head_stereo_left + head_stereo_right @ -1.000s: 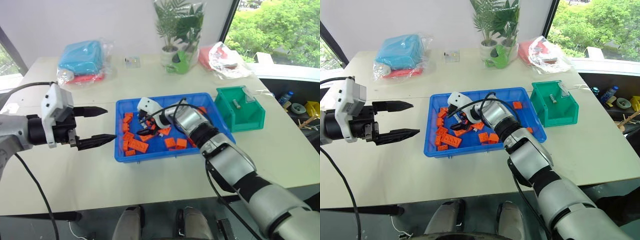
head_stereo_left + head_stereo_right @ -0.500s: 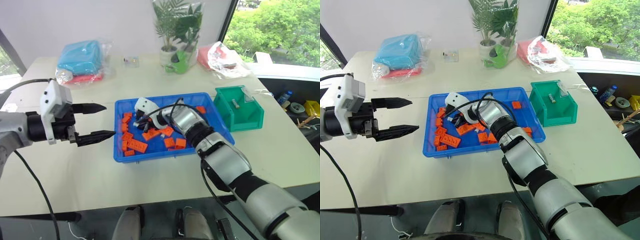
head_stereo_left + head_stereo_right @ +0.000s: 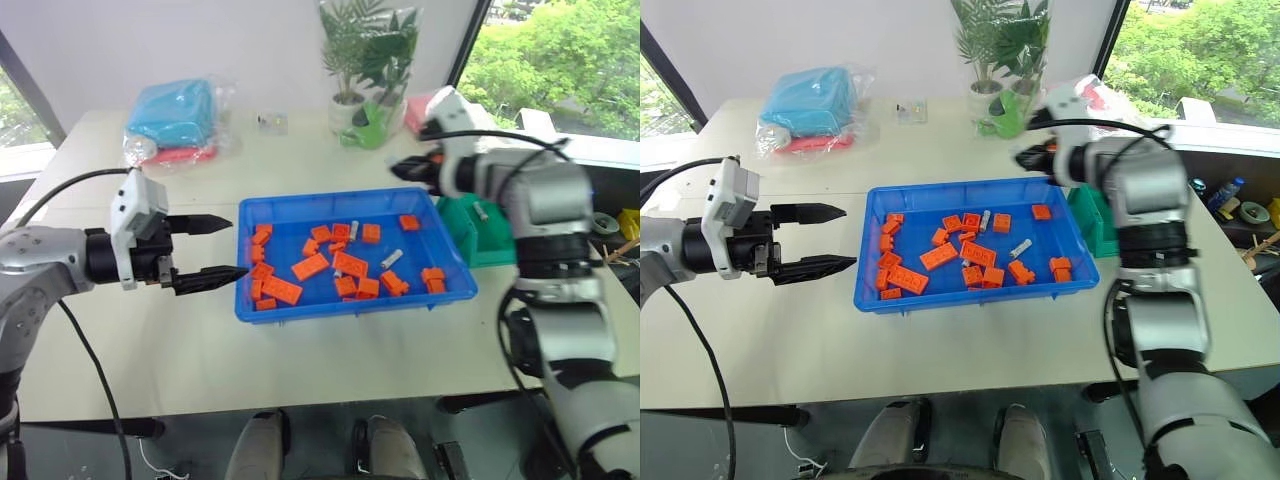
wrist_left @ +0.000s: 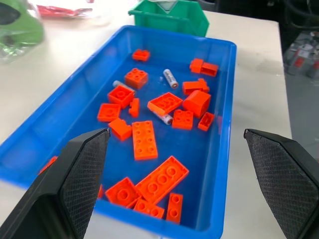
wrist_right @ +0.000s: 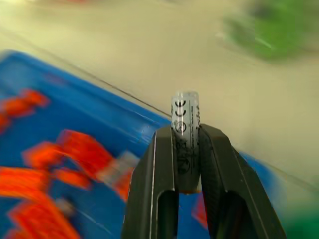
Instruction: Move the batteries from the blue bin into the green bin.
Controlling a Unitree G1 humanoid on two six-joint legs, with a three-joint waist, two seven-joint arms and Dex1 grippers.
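The white table [image 3: 330,360] carries it all, and the blue bin [image 3: 300,305] sits in its middle, so everything here is placed off that bin. Just beside the blue bin's right end stands the green bin [image 3: 495,245], partly behind the right arm, with one battery lying inside it [image 3: 481,211]. Beyond the blue bin's far rim stands a potted plant [image 3: 365,50]; off towards the far left corner lies a blue bagged bundle [image 3: 175,115].

Over the blue bin's far right corner hangs the right gripper [image 3: 405,168], raised clear of the tray, and its fingers are clamped on a battery [image 5: 185,124], which stands up between the pads with its silver end poking past the tips.

Off the blue bin's left rim hovers the left gripper [image 3: 215,248], fingers [image 4: 75,189] spread wide apart and nothing between them, its tips pointing in at the tray.

Down inside the blue bin, scattered orange bricks [image 3: 310,267] cover the floor. Among them lie loose batteries: one near the middle [image 3: 391,258], one close to the far rim [image 3: 353,228], and a third tucked against the bricks [image 4: 162,117].
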